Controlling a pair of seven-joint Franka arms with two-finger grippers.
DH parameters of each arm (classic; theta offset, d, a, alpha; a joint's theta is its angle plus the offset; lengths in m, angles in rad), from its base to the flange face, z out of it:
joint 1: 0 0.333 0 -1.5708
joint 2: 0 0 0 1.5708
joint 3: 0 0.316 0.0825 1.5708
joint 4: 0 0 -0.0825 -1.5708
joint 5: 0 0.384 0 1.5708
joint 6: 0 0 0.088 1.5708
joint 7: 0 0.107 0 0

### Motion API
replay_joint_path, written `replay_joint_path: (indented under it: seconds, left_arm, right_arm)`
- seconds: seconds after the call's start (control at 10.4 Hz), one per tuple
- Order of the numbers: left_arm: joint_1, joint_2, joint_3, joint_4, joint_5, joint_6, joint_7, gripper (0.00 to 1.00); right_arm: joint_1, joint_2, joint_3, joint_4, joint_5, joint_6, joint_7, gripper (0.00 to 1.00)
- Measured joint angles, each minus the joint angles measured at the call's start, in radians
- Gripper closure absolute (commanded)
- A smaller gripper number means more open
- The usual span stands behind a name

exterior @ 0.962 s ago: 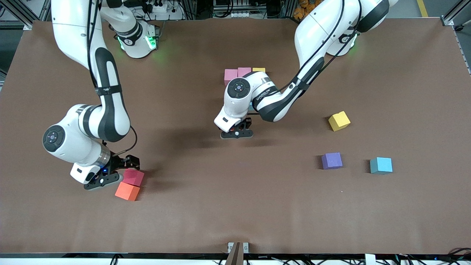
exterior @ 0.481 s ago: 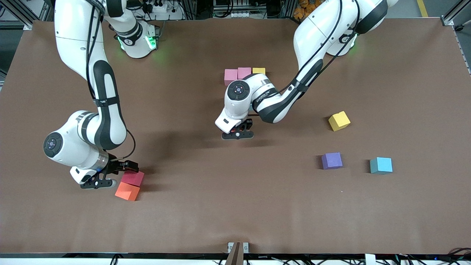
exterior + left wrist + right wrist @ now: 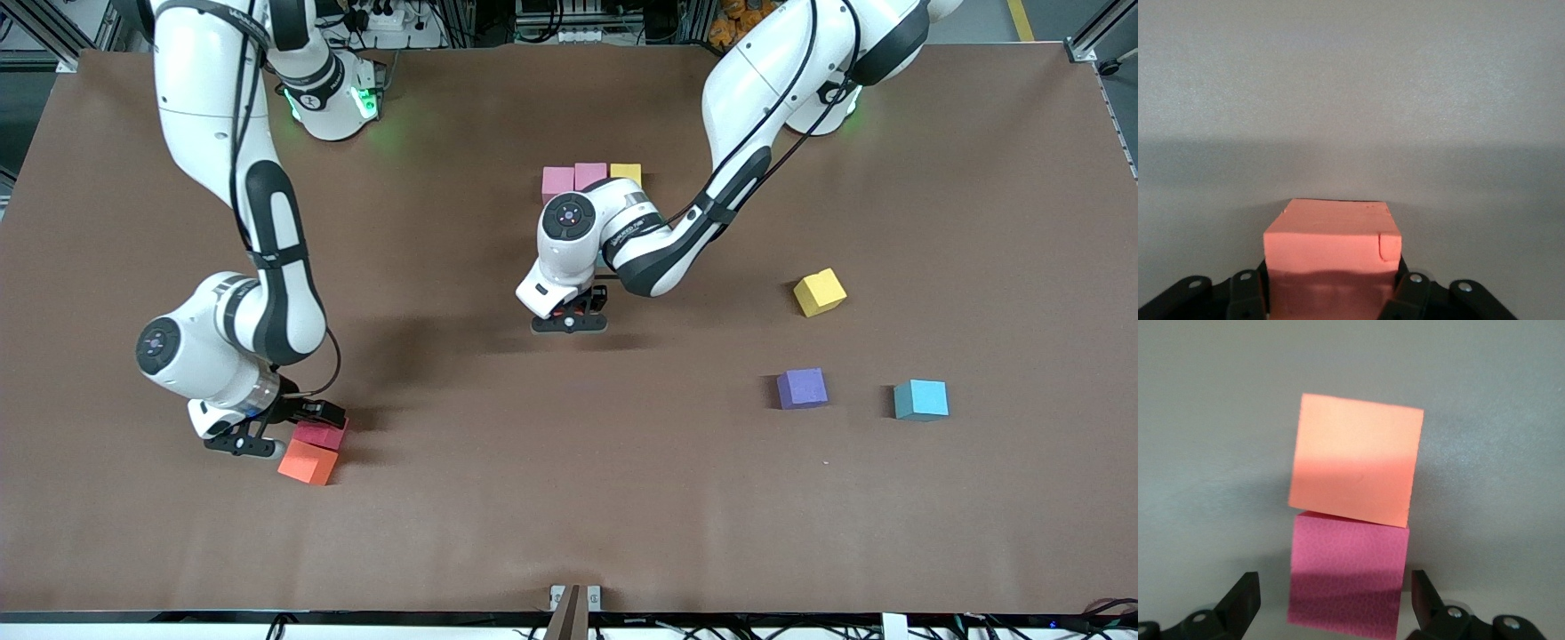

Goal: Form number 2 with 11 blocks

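My left gripper [image 3: 569, 318] hangs low over the middle of the table, shut on a salmon-red block [image 3: 1331, 253] that fills the gap between its fingers [image 3: 1248, 293]. My right gripper [image 3: 298, 428] is open at the right arm's end of the table. It straddles a magenta block [image 3: 1348, 587], with a gap on each side. An orange block [image 3: 1355, 460] touches that magenta block [image 3: 324, 436] and lies nearer the camera [image 3: 308, 463]. Two pink blocks [image 3: 557, 182] [image 3: 589, 174] and a yellow one [image 3: 626, 172] form a row partly hidden by the left arm.
Three loose blocks lie toward the left arm's end: a yellow one [image 3: 819, 292], a purple one [image 3: 802, 388] and a light blue one [image 3: 921, 399]. Another light blue block shows partly behind the left arm, by its gripper.
My right gripper has come down around the magenta block, and its arm has swung toward the table's middle. My left gripper has barely shifted and keeps its red block.
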Motion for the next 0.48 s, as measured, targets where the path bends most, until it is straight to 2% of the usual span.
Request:
replay_joint_path:
  seconds: [0.19, 0.29, 0.48]
  left_arm:
    - [0.0, 0.001, 0.001, 0.0, 0.0, 0.0, -0.011, 0.51]
    - [0.0, 0.002, 0.001, -0.001, 0.0, 0.0, -0.026, 0.48]
    - [0.0, 0.003, 0.001, -0.002, 0.0, 0.0, -0.036, 0.44]
  right_arm:
    - [0.005, 0.017, 0.013, -0.007, 0.002, 0.044, 0.001, 0.0]
    - [0.005, 0.021, 0.016, -0.007, 0.003, 0.052, 0.001, 0.11]
    - [0.005, 0.022, 0.017, -0.007, 0.003, 0.052, 0.001, 0.49]
